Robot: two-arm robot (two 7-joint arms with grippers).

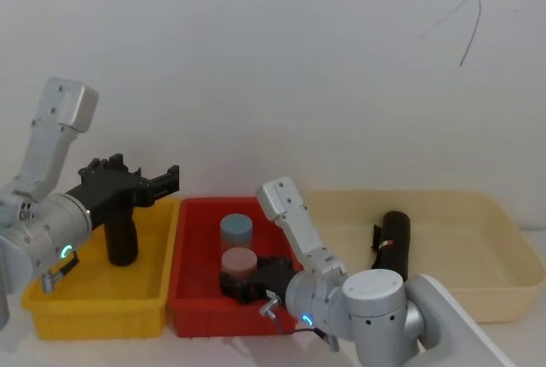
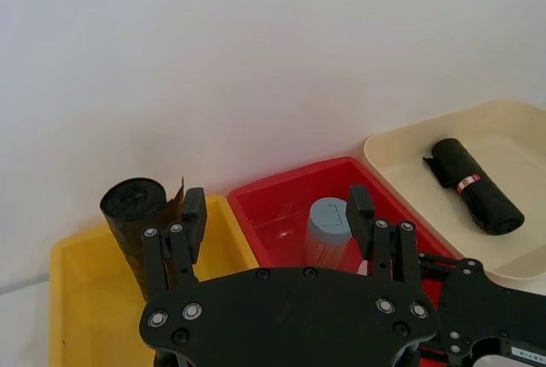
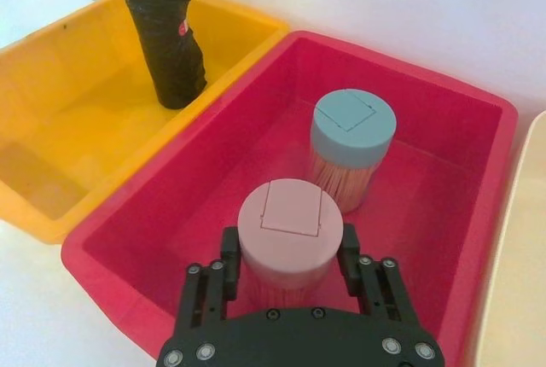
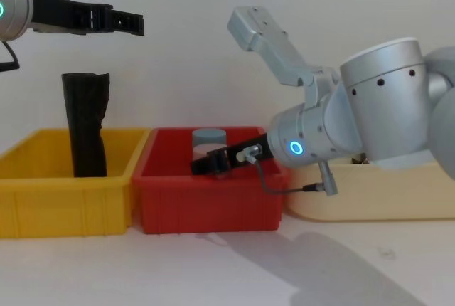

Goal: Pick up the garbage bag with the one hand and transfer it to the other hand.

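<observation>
Black garbage bag [image 1: 394,243] lies well apart from both grippers.

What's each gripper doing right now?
Left gripper: open, empty, above the yellow plastic bin.
Right gripper: open around the pink-lidded round container, not clamped.

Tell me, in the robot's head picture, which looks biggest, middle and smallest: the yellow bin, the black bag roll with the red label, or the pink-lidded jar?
1. yellow bin
2. garbage bag, lying in the cream tray
3. pink-lidded jar, partly hidden by the right gripper
</observation>
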